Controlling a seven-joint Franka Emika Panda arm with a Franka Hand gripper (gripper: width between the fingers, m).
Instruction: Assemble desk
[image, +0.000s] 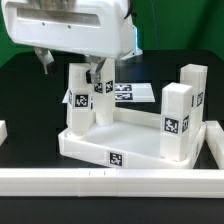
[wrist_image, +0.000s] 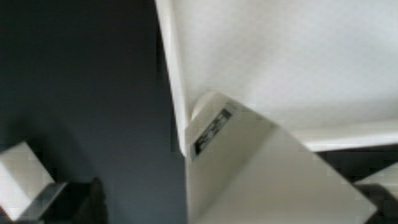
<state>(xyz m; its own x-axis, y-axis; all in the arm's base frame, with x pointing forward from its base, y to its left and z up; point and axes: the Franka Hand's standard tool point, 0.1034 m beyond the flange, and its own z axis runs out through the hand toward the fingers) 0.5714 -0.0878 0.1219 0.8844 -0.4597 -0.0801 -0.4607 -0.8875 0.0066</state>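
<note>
White hard plastic makes up every part of the desk: a tray-like tabletop with a raised rim, and square legs bearing black-and-white tags. The tabletop lies upside down on the black counter, just behind the long white rail that runs along the front edge.

Handling, as judged from appearance: the parts look rigid and light, with smooth faces that may slip under a weak grip. The square section of a leg offers two flat, parallel faces; take hold across these near the upper end.

Contents of the tabletop, taken as the landmark:
- One leg stands upright at its near corner on the exterior view's right.
- One leg stands at its far corner on that side.
- One leg stands at its corner on the exterior view's left.
- A fourth leg stands just behind that one, behind the tool's right finger.

How firmly each leg is seated cannot be told.

Tool state: released, the jaws spread wide, with the left-corner leg between them and nothing gripped. The marker board lies flat behind the tabletop.
</note>
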